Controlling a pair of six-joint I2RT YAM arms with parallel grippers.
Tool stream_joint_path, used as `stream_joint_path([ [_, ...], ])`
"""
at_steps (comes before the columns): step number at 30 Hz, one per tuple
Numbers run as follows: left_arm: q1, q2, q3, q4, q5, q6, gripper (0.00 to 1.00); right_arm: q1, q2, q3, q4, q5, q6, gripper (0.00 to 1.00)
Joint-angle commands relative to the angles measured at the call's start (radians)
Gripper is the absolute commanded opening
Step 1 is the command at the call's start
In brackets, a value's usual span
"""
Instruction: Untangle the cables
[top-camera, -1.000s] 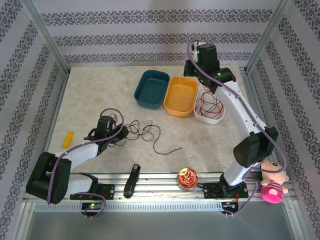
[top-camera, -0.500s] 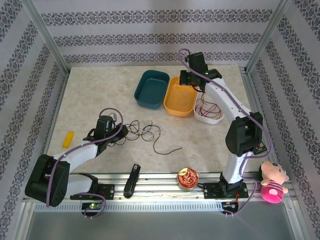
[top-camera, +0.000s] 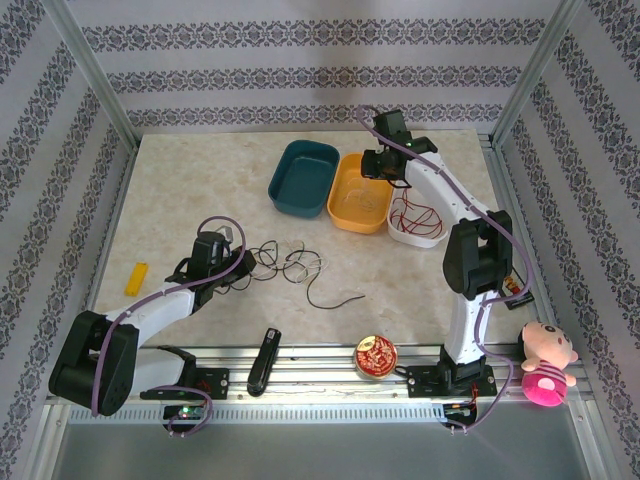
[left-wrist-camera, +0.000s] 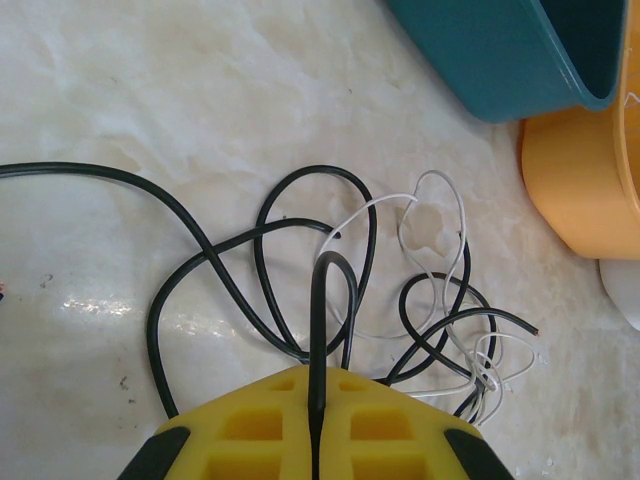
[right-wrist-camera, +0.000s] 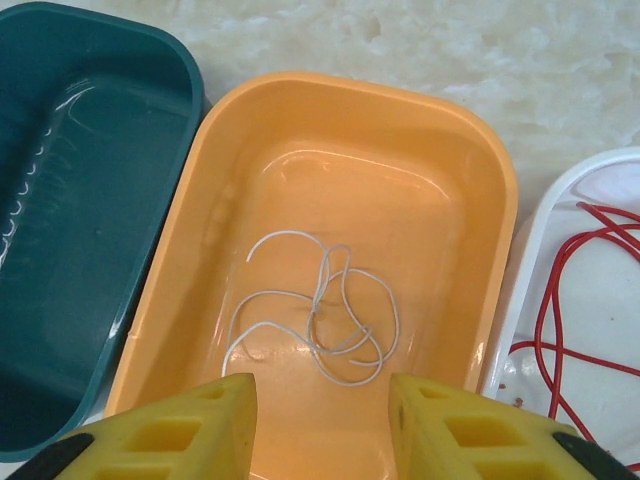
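A tangle of black and white cables (top-camera: 290, 265) lies on the marble table left of centre. My left gripper (top-camera: 245, 268) sits at its left end, shut on a black cable (left-wrist-camera: 318, 330) that runs straight up between the yellow fingers (left-wrist-camera: 400, 430). A thin white cable (left-wrist-camera: 440, 215) is looped among the black strands. My right gripper (right-wrist-camera: 322, 420) hangs open above the orange bin (right-wrist-camera: 330, 85), with nothing between its jaws. A loose white cable (right-wrist-camera: 320, 310) lies on that bin's floor. A red cable (right-wrist-camera: 560, 290) is coiled in the white bin (right-wrist-camera: 520, 260).
A teal bin (top-camera: 285, 170), the orange bin (top-camera: 335, 205) and the white bin (top-camera: 418, 241) stand side by side at the back. Near the front edge are a yellow block (top-camera: 137, 277), a black stapler-like tool (top-camera: 264, 361), a round tin (top-camera: 375, 357) and a pink plush toy (top-camera: 545, 365).
My right gripper came down over the orange bin, and its jaws have opened. The left arm and the tangle have not moved.
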Motion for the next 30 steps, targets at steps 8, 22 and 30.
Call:
stream_joint_path([
  [8, 0.011, -0.017, -0.001, -0.017, -0.006, 0.005, 0.00, 0.063, -0.238, -0.173, 0.053, -0.027, 0.016, 0.39],
  [22, 0.011, 0.014, 0.008, 0.001, 0.004, -0.017, 0.00, 0.376, -0.404, -0.467, 0.137, -0.055, 0.007, 0.34],
  [30, 0.011, 0.027, 0.003, 0.005, -0.006, -0.026, 0.00, 0.447, -0.223, -0.370, 0.077, -0.073, 0.009, 0.33],
])
